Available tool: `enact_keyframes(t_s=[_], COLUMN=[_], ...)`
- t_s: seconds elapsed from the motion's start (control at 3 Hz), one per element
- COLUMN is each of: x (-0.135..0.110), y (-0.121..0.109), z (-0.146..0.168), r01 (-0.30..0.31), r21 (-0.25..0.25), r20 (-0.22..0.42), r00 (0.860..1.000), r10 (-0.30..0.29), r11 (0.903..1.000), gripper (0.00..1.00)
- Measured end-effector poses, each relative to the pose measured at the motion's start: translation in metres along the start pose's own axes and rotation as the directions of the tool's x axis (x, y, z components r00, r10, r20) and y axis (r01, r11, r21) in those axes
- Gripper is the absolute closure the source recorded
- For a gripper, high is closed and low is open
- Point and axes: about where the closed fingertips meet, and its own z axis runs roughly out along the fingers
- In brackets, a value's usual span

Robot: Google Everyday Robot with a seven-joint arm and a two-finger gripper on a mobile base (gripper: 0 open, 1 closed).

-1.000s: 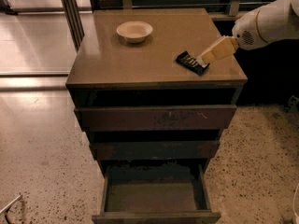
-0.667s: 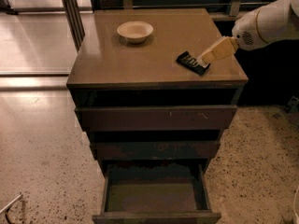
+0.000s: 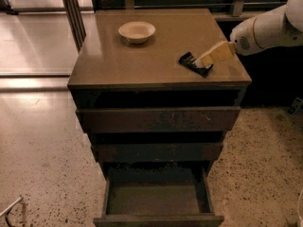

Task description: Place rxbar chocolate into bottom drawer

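The rxbar chocolate [image 3: 189, 59], a small flat black wrapper, lies on the cabinet top [image 3: 156, 56] near its right front corner. My gripper [image 3: 202, 62] reaches in from the right on a white arm and hangs above the bar's right end, covering part of it. The bottom drawer [image 3: 154, 198] is pulled out at the foot of the cabinet, with a bare olive-brown floor and nothing in it.
A round beige bowl [image 3: 137, 31] stands at the back left of the cabinet top. Two scuffed dark drawer fronts [image 3: 158, 119] sit above the open drawer, slightly stepped out. Speckled floor surrounds the cabinet. A metal post [image 3: 71, 8] stands at the back left.
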Motion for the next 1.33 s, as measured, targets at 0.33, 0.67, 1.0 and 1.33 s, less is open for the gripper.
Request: enact_keyframes(t_s=[0.33, 0.67, 1.0, 1.33], x=[-0.001, 0.002, 0.011, 0.022], y=[-0.002, -0.004, -0.007, -0.012], z=[0.024, 0.048, 0.074, 0.093], r01=[-0.022, -0.017, 0.003, 0.012], r21=[-0.031, -0.041, -0.036, -0.022], r20=[0.016, 0.003, -0.024, -0.053], r00=[1.0, 1.0, 1.0, 0.999], r10=[0.023, 0.017, -0.004, -0.013], r11=[0.9993, 0.999, 0.9993, 0.9997], gripper=[0.0, 0.0, 0.0, 0.0])
